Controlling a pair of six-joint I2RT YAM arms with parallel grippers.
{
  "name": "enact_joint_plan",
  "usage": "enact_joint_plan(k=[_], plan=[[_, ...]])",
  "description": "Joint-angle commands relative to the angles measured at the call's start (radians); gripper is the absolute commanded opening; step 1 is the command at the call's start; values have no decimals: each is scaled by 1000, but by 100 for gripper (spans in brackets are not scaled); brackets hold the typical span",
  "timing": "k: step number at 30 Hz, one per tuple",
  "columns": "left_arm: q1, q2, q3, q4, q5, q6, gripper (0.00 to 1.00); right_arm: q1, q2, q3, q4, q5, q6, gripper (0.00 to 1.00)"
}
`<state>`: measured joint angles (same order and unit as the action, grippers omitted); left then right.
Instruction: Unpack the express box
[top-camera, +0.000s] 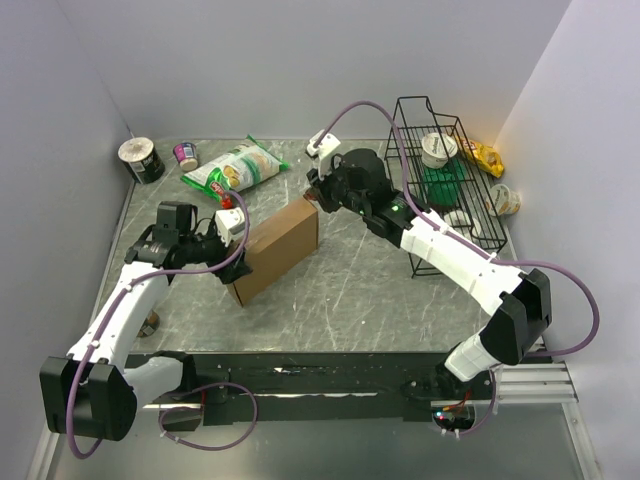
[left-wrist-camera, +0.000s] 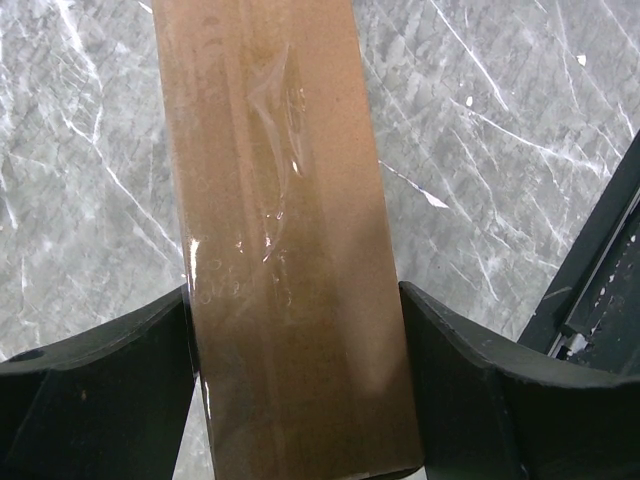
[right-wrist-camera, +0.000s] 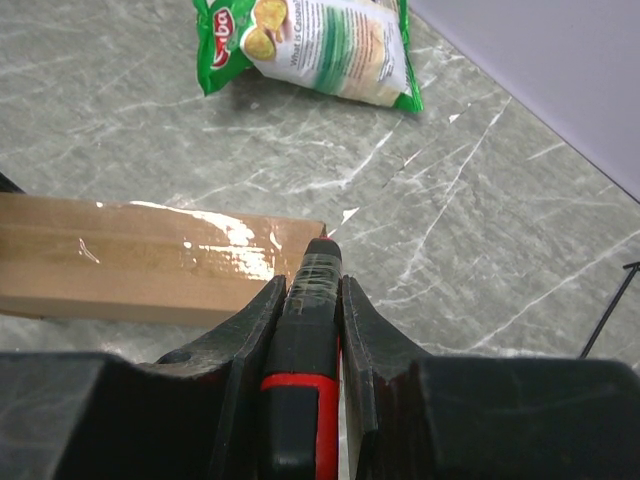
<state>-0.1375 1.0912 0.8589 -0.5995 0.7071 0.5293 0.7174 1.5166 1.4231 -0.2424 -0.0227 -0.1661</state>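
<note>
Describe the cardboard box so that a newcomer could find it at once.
On the grey marbled table, look at the middle. The express box stands on a long edge there, the left gripper clamping its near end, the right gripper holding a black-and-red tool at its far corner. It alone is plain brown cardboard; the snack bag behind is green and white.

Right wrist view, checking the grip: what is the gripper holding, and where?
The right gripper clamps a black-and-red cutter by its body, tip at the express box.

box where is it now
Top view, mid-table: the box, left gripper gripping its near end, right gripper holding a tool at its far corner, snack bag behind.
</note>
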Motion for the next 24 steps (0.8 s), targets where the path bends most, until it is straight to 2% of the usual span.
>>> enact_joint_plan(k=[1, 4, 16, 24], plan=[[-4, 19, -24, -3, -43, -17, 77, 7, -16, 54, -130, -8, -10, 0], [-4, 22, -24, 4, -47, -20, 77, 7, -1, 95, -215, -19, -1, 0], [-4, 22, -26, 14, -58, -29, 77, -3, 14, 158, -353, -7, -3, 0], [-4, 19, 5, 4, -1, -104, 68, -1, 63, 230, -362, 78, 92, 0]])
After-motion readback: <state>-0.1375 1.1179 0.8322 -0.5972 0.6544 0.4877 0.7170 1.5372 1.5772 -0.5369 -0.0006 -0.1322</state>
